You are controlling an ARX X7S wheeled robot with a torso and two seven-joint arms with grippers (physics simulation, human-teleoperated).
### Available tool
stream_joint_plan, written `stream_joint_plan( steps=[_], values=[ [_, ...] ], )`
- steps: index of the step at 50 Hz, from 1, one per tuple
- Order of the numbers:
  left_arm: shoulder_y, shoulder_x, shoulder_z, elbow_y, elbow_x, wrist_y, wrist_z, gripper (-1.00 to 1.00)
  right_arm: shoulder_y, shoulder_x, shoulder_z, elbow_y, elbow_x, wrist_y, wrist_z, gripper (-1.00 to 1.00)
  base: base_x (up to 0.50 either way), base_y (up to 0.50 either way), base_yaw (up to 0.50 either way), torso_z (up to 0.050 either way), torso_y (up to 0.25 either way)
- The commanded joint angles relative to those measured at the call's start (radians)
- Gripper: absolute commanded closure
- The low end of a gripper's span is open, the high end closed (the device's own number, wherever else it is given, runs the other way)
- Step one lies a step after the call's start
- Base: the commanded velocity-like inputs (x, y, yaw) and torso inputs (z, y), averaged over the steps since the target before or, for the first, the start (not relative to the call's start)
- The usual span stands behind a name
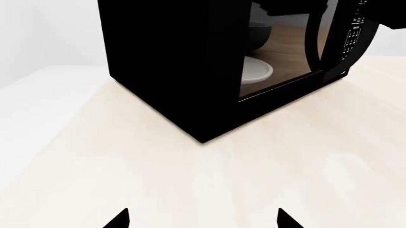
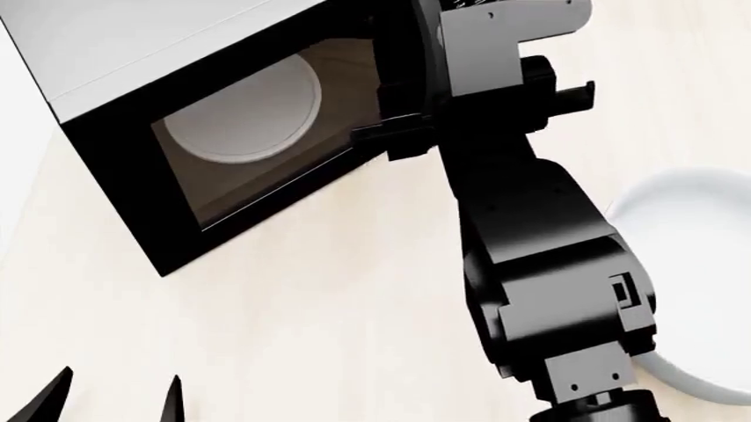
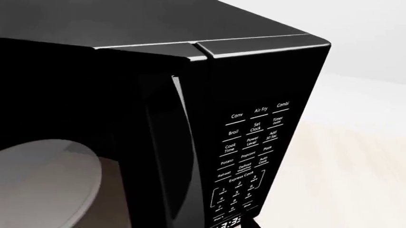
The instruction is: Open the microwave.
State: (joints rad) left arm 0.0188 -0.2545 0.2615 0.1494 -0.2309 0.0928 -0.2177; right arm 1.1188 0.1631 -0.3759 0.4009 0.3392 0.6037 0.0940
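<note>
Your left gripper (image 1: pixel 203 219) jaws apart over bare table (image 1: pixel 127 171), right gripper hidden at microwave (image 2: pixel 176 105) handle (image 3: pixel 180 156), grip unclear, keypad (image 3: pixel 250 152) legible only in right wrist view.

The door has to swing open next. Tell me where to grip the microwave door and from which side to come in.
Grip the vertical black handle on the microwave, beside the keypad. It bows out from the door, probably leaving a gap for a finger behind it. Come in from the front, jaws spanning the bar across its width. The right gripper is already near that edge; its jaws are unclear.
</note>
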Motion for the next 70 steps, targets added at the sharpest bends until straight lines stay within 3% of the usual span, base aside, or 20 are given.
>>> stream_joint_plan(
  steps=[1,13,25,70],
  values=[
    [0.012,0.0,0.007,-0.029,-0.059,-0.011,-0.011,-1.0,0.003,-0.001,-0.004,-0.004,0.008,0.001,0.005,1.0,0.0,0.0,0.0,0.0,0.0],
    [0.01,-0.003,0.012,-0.032,-0.062,-0.007,-0.014,-1.0,-0.02,0.014,0.006,-0.042,0.03,0.011,0.006,1.0,0.0,0.0,0.0,0.0,-0.001],
    [0.007,-0.006,0.017,-0.038,-0.064,-0.005,-0.017,-1.0,-0.113,0.063,0.033,-0.271,0.095,0.113,0.039,1.0,0.0,0.0,0.0,-0.001,-0.001],
    [0.016,-0.024,0.026,-0.008,-0.083,0.001,-0.036,-1.0,-0.366,0.153,0.103,-0.755,0.239,0.277,0.164,1.0,0.0,0.0,0.0,0.0,0.0]
  ],
)
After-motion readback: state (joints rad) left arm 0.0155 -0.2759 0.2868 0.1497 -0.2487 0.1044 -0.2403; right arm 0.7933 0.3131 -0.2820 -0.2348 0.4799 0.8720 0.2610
